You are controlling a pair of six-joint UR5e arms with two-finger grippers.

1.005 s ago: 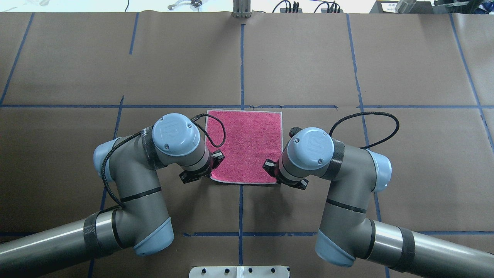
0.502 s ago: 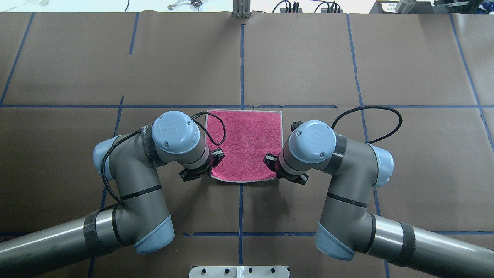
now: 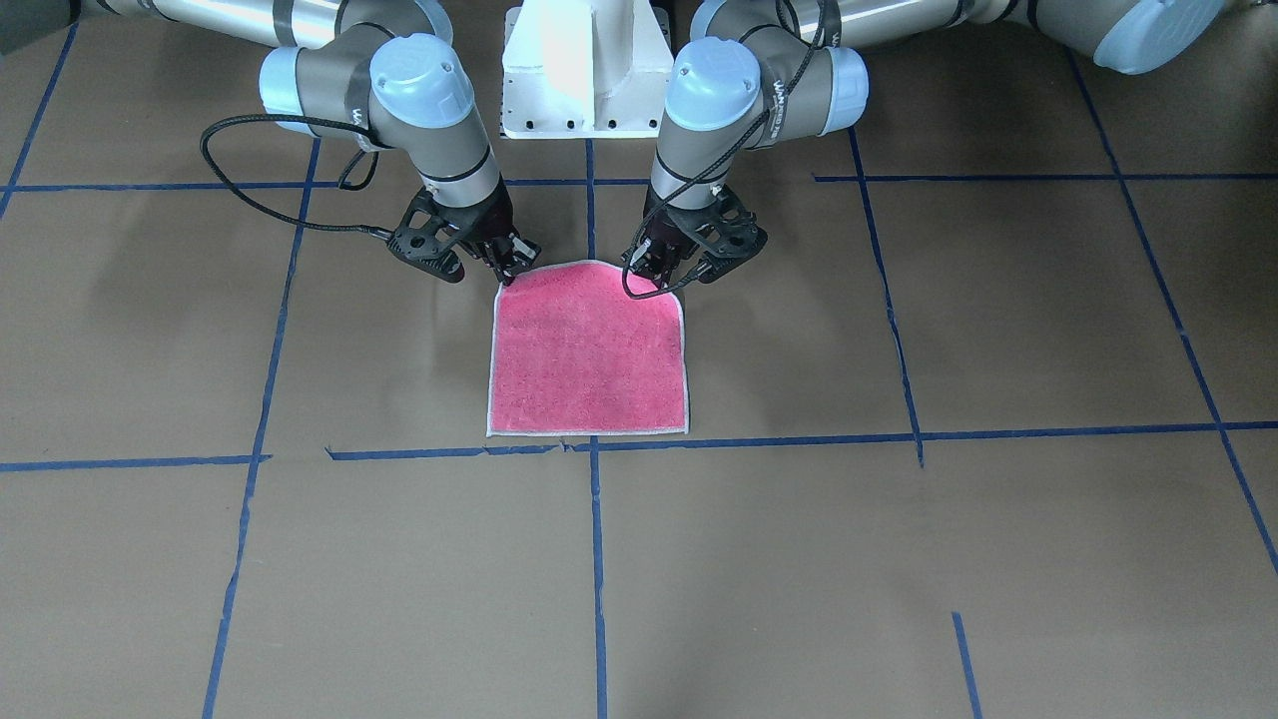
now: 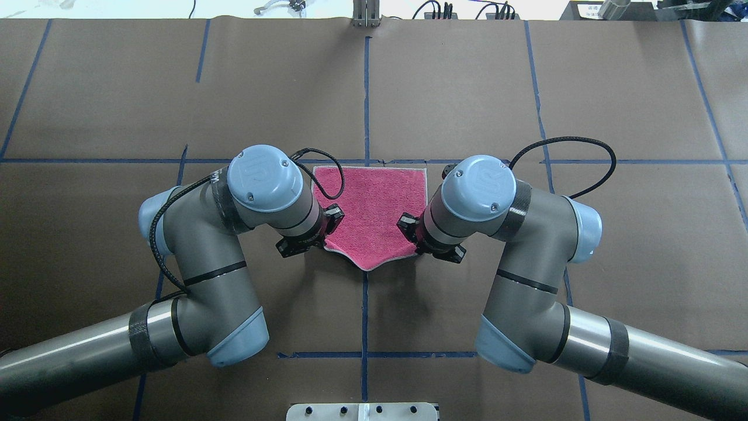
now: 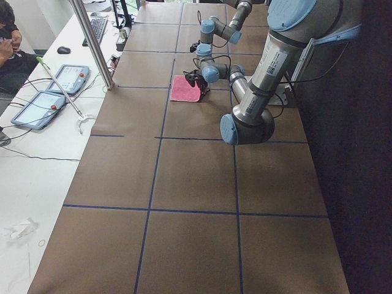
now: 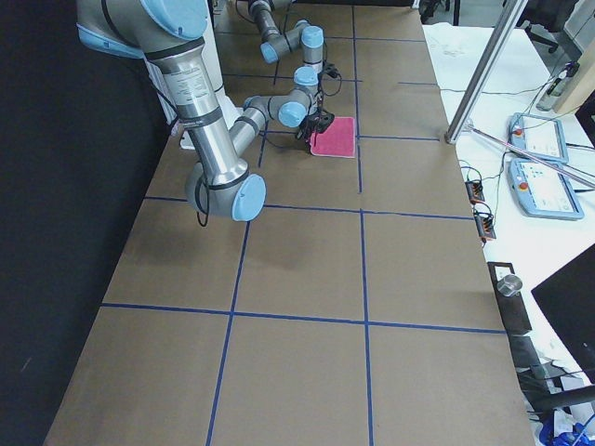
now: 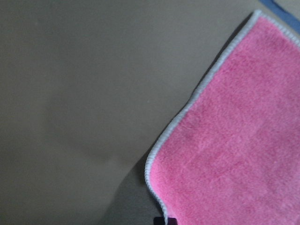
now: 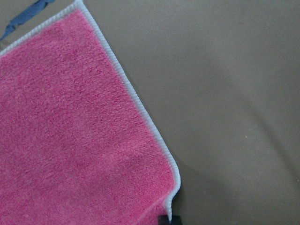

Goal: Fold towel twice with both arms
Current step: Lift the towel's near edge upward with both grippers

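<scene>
The towel [image 4: 374, 204] lies pink face up at the table's middle, its far edge flat on the brown paper. Its near edge is raised off the table and sags to a point in the centre. My left gripper [image 4: 325, 245] is shut on the towel's near left corner. My right gripper [image 4: 416, 250] is shut on the near right corner. In the front-facing view the left gripper [image 3: 654, 285] and right gripper [image 3: 507, 278] pinch the towel [image 3: 589, 359] at its two top corners. Both wrist views show a pink corner with whitish edging, towel [image 7: 234, 140] and towel [image 8: 70, 140], with only a dark fingertip at the bottom edge.
Blue tape lines [image 4: 365, 105] grid the brown paper-covered table. The white pedestal [image 3: 584, 70] stands behind the towel between the arms. A side bench holds tablets [image 5: 52, 92] and a metal pole [image 5: 92, 43]; a person [image 5: 9, 37] sits at its far end.
Both arms have moved forward over the towel, carrying its near corners up and away from the base. The near edge, flat before, now hangs in a V.
</scene>
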